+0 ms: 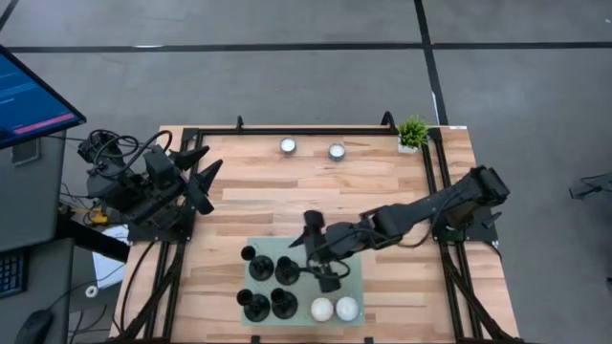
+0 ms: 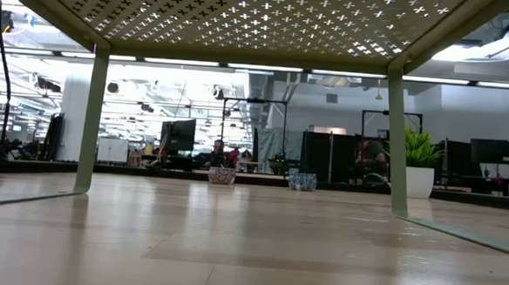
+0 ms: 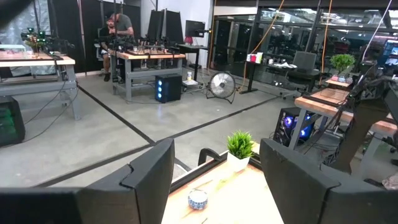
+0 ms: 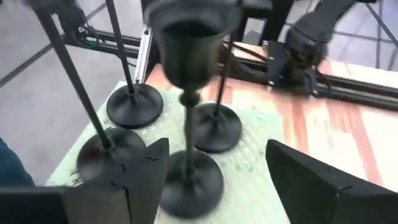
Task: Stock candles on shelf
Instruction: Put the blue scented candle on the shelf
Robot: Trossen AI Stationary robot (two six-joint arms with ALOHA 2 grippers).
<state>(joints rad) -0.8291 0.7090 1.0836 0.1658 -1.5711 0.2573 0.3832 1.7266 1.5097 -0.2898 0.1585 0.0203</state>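
we see the right gripper point(image 1: 325, 270) spread over the shelf point(image 1: 356, 287), two candles point(image 1: 334, 309) just below it; next we judge fetching the far candles point(image 1: 311, 148). left gripper point(image 1: 203, 172) waits spread.

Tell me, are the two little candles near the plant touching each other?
Apart. The high view shows bare tabletop between the first candle and the second candle.
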